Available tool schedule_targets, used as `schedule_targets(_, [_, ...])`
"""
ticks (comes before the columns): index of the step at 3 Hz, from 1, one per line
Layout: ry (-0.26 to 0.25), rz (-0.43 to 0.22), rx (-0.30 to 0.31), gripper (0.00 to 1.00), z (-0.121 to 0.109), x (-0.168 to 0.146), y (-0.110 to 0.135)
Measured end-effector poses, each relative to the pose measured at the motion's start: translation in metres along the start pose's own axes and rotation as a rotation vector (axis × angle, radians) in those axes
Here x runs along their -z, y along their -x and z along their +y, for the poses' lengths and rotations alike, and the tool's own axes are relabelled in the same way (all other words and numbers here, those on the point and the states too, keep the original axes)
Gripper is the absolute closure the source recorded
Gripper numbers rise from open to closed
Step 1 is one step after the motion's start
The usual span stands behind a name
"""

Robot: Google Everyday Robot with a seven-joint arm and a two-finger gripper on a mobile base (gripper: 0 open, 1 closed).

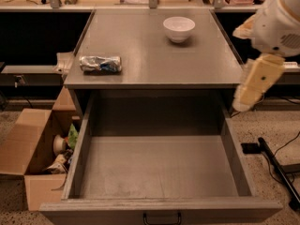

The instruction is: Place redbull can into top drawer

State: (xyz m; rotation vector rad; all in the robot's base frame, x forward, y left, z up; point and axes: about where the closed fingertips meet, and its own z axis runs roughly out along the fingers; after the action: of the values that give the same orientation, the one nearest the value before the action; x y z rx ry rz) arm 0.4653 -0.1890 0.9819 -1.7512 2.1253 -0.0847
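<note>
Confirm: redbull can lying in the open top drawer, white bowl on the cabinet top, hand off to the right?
Wrong on one point. In the camera view the redbull can lies on its side on the cabinet top, near its front left corner, not in the top drawer. The rest holds: drawer open, white bowl on the top, hand off to the cabinet's right.
</note>
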Motion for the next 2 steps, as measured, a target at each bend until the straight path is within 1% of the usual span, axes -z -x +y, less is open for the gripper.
schedule_targets(1, [-0.017, -0.098, 0.047, 0.00, -0.023, -0.012, 0.041])
schedule_targets(2, [0.025, -0.236, 0.042, 0.00, -0.042, -0.034, 0.087])
